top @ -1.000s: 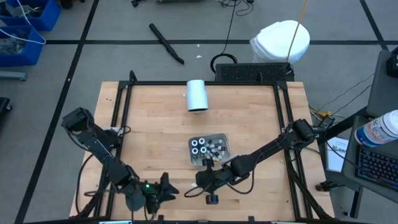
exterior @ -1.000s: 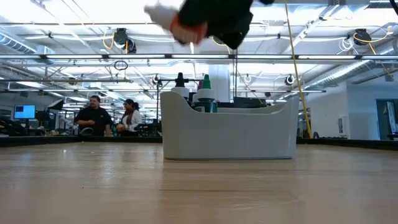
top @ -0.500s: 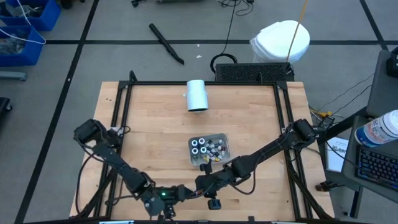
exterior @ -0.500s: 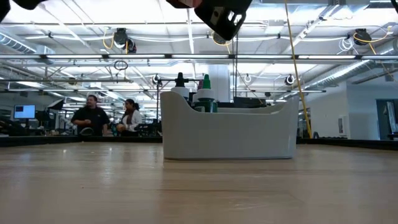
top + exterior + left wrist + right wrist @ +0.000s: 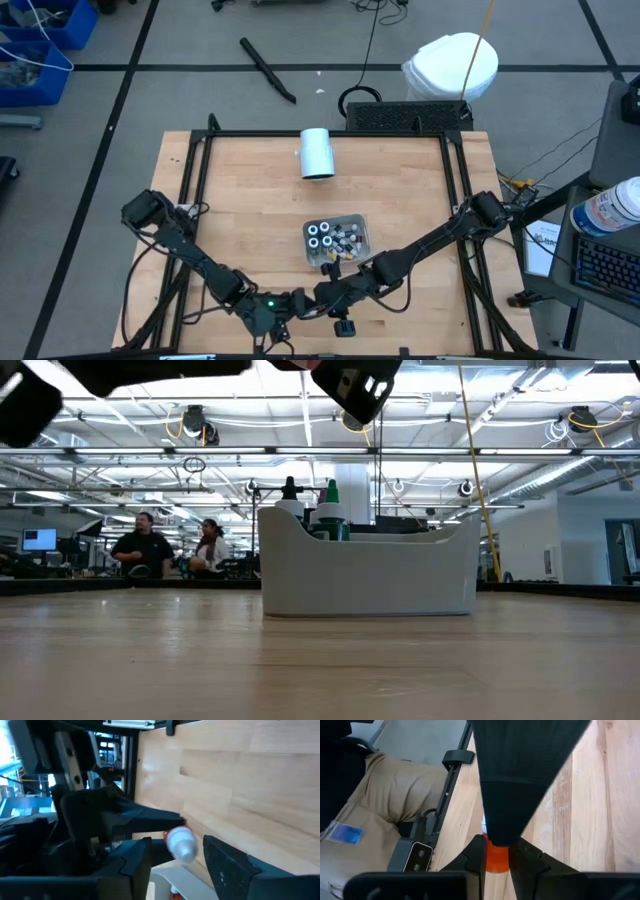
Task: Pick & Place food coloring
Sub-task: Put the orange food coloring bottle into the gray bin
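Food coloring bottle (image 5: pixel 496 859), orange-bodied and white-capped, pinched between right end effector (image 5: pixel 322 296) fingers, raised just near-side of grey tray (image 5: pixel 359 238). Left end effector (image 5: pixel 297 302) spread, fingers (image 5: pixel 227 862) flanking white cap (image 5: pixel 182 843) of same bottle, not seen touching. Remaining food coloring bottles (image 5: pixel 330 239) mostly jumbled inside tray, mid-surface. White cylinder (image 5: pixel 317 153) lying well beyond tray toward far edge of wooden surface (image 5: pixel 250 210).

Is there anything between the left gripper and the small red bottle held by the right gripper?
Nothing visible stands between them. The small red white-capped bottle, clamped in the right gripper, sits directly in the gap between the open jaws of the left gripper.
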### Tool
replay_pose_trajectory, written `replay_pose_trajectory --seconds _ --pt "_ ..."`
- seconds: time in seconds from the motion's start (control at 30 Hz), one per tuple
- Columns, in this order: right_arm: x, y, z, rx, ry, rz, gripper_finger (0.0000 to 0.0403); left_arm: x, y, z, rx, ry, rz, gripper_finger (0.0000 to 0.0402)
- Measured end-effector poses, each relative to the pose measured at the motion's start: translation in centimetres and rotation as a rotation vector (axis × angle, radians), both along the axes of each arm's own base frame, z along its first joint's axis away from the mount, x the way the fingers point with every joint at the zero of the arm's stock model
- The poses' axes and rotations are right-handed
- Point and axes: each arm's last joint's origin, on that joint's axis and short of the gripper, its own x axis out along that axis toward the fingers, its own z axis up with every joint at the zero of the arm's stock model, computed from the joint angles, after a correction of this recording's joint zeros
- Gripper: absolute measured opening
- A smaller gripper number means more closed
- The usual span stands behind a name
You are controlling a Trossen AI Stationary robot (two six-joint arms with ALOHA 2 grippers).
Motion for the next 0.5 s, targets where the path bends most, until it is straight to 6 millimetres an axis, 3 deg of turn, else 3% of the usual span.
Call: replay_pose_trajectory --seconds 0.5 --pt "0.04 0.02 -0.01 0.0 -0.004 0.002 0.0052 0.48 0.66 -0.14 -0.029 0.023 0.01 0.0109"
